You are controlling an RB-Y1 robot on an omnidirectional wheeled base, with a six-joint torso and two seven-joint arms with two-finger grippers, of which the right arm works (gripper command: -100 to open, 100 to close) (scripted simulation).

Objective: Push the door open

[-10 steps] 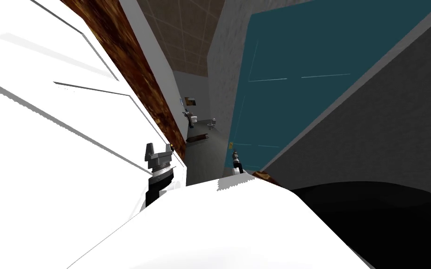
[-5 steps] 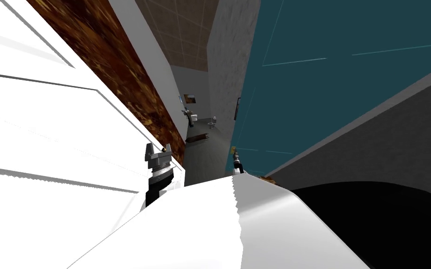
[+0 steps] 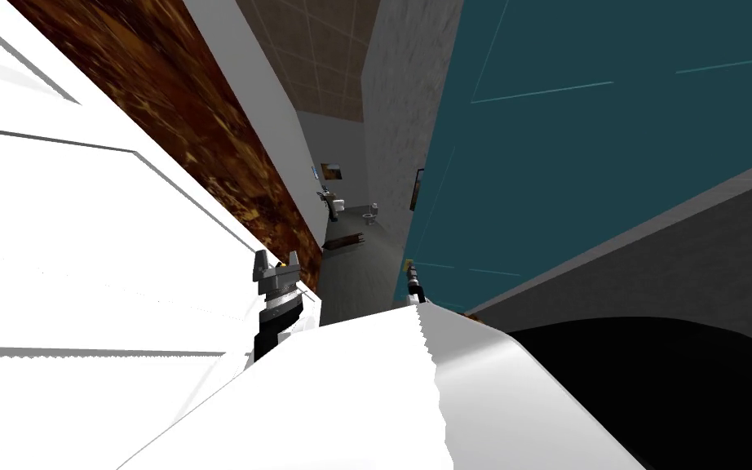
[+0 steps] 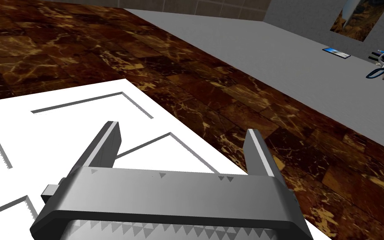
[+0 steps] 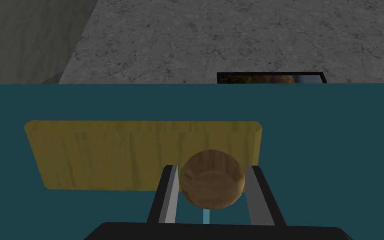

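Between the white panelled door (image 3: 81, 245) on the left and the flat teal door (image 3: 594, 122) on the right, a narrow grey passage (image 3: 358, 277) stands open. The round brown wooden knob (image 5: 212, 185) fills the gap of the right pincer (image 5: 211, 167).

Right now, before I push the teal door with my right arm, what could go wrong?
The right fingers press only the round knob's sides and may slip off in a push.
The teal door could swing into the framed picture on the grey wall behind.
The open left gripper sits close to the white panelled surface and may scrape it.
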